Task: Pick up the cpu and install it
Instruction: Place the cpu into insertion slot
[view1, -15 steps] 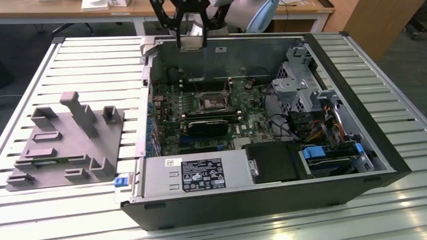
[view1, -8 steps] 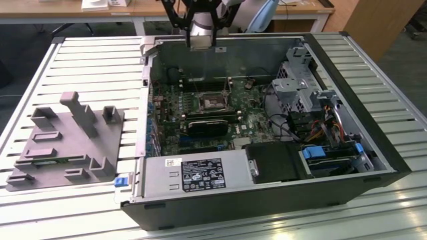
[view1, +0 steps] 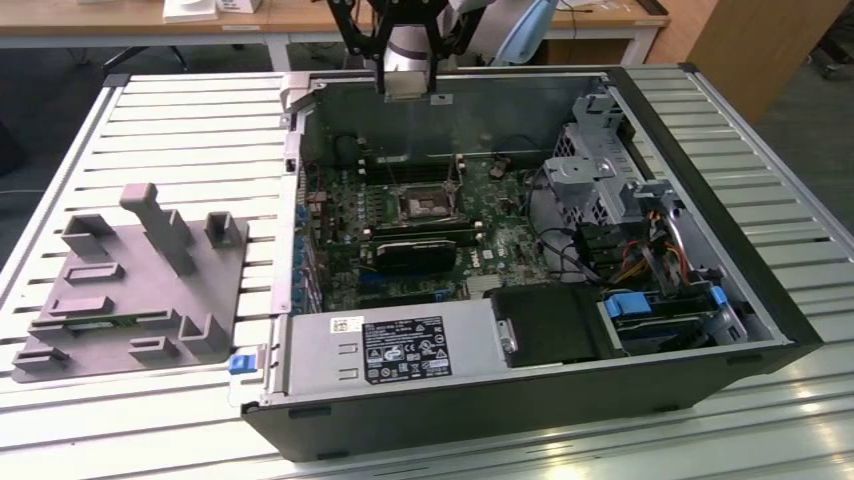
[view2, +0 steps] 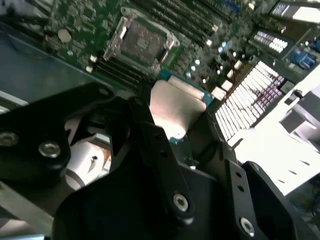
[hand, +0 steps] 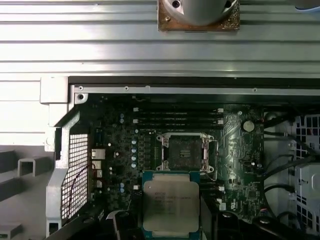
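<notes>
Slatted metal table (view1: 174, 130) carries an open computer case (view1: 534, 420) lying on its side, and a wooden desk (view1: 134, 28) runs along the far edge of the room behind it.

Your gripper (view2: 176, 116) is clenched on the cpu (hand: 171, 202). In the second wrist view you can see its black fingers (view2: 152, 137) pressing the chip from two opposite sides. The shiny silver top faces the first wrist camera, with the thin green rim showing around it. You are holding the chip in the air over the motherboard (hand: 237, 145), about level with the top of the case. The socket's dark square centre is exposed inside its metal frame, and long memory slots (hand: 180, 116) run just beside it.

Farther out, the power supply (view1: 387, 345) sits at the near wall of the case. A metal drive cage (view1: 587, 150) and a bundle of coloured cables (view1: 654, 250) fill the side at the exterior view's right. The arm's base (view1: 407, 65) stands on the table just beyond the case's far wall. At the exterior view's left, right beside the case, you have a grey plastic block (view1: 134, 290) with upright posts resting on the slats.
</notes>
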